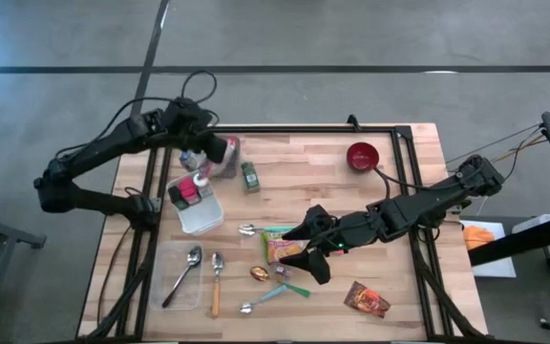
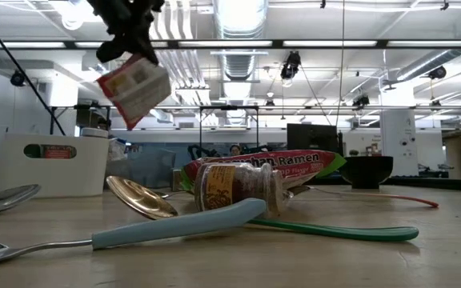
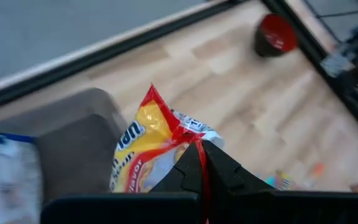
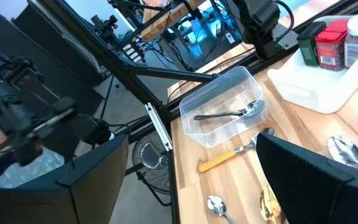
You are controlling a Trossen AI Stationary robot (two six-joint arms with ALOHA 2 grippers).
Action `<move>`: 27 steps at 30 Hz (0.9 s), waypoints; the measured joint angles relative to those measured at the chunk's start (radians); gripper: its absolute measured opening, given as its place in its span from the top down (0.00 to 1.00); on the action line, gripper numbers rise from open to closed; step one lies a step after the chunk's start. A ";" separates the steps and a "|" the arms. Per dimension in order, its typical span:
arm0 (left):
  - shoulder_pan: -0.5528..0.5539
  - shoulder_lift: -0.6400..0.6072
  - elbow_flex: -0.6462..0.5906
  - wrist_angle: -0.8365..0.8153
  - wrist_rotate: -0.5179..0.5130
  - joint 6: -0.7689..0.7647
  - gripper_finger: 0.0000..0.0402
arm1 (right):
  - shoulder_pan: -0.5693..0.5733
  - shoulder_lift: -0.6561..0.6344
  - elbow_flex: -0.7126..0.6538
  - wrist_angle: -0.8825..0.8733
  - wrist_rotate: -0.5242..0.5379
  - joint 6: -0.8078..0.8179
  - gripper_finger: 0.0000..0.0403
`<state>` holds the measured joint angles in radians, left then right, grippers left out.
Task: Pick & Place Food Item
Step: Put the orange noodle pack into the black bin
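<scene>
My left gripper [image 3: 201,163] is shut on a yellow and red food packet [image 3: 146,146], held in the air over the table's far left, beside the white bin [image 1: 201,216]. In the low view the packet [image 2: 137,90] hangs tilted below the gripper [image 2: 128,42]. My right gripper [image 1: 306,253] hovers open over a Ramen packet [image 1: 279,246] lying flat near the table's middle, touching nothing. A brown jar [image 2: 237,188] lies on its side in front of the Ramen packet. My left gripper pinches the packet's crimped red edge [image 3: 190,140] between its two fingers. The fingers slant down from the table's left side. The packet hangs tilted below them, lifted clear of the table.
The white bin holds spice jars [image 1: 189,189]. A clear tub [image 1: 165,291] with a spoon stands at the near left. Spoons [image 1: 217,277], a green jar [image 1: 249,177], a red bowl [image 1: 362,156] and a brown wrapper [image 1: 366,299] lie about the table.
</scene>
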<state>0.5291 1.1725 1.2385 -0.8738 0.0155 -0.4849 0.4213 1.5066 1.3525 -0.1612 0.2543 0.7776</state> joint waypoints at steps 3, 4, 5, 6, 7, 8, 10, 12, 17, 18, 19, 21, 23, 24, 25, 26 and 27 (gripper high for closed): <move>0.075 0.003 -0.001 -0.017 0.002 0.043 1.00 | 0.002 0.000 0.000 0.000 0.000 0.022 0.14; 0.098 0.005 -0.001 -0.017 0.003 0.057 1.00 | 0.002 0.000 0.000 0.000 0.000 0.028 0.14; 0.120 0.007 -0.001 -0.017 0.003 0.069 1.00 | 0.002 0.000 0.000 0.000 0.000 0.031 0.14; 0.147 0.012 -0.001 -0.019 0.003 0.082 1.00 | 0.002 0.000 0.000 0.000 0.000 0.035 0.14; 0.173 0.016 -0.001 -0.020 0.005 0.093 1.00 | 0.002 0.000 0.000 0.000 0.000 0.039 0.14; 0.196 0.023 -0.001 -0.021 0.012 0.102 1.00 | 0.002 0.000 0.000 0.000 0.000 0.046 0.14; 0.241 0.042 -0.001 -0.021 0.032 0.121 1.00 | 0.002 0.000 0.000 0.000 0.001 0.058 0.14; 0.279 0.067 -0.001 -0.021 0.049 0.144 1.00 | 0.002 0.000 0.000 0.000 0.001 0.061 0.14; 0.335 0.153 -0.001 -0.021 0.115 0.195 1.00 | 0.002 0.000 0.000 0.000 0.002 0.080 0.14; 0.339 0.170 -0.001 -0.021 0.115 0.198 1.00 | 0.002 0.000 0.000 0.000 0.002 0.080 0.14; 0.343 0.189 -0.001 -0.022 0.115 0.199 1.00 | 0.002 0.000 0.000 0.000 0.002 0.082 0.14; 0.349 0.221 -0.001 -0.021 0.116 0.201 1.00 | 0.004 0.000 0.000 0.000 0.003 0.089 0.14; 0.349 0.248 -0.001 -0.021 0.116 0.201 1.00 | 0.007 0.000 0.000 0.000 0.003 0.094 0.14; 0.350 0.259 -0.001 -0.022 0.116 0.201 1.00 | 0.008 0.000 0.000 0.000 0.003 0.095 0.14; 0.350 0.270 -0.001 -0.021 0.116 0.201 1.00 | 0.009 0.000 0.000 0.000 0.003 0.095 0.14; 0.350 0.280 -0.001 -0.021 0.116 0.201 1.00 | 0.012 0.000 0.000 0.000 0.003 0.095 0.14; 0.351 0.290 -0.001 -0.021 0.116 0.201 1.00 | 0.014 0.000 0.000 0.000 0.003 0.098 0.14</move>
<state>0.8797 1.4626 1.2377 -0.8951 0.1316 -0.2838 0.4353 1.5066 1.3521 -0.1608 0.2569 0.8751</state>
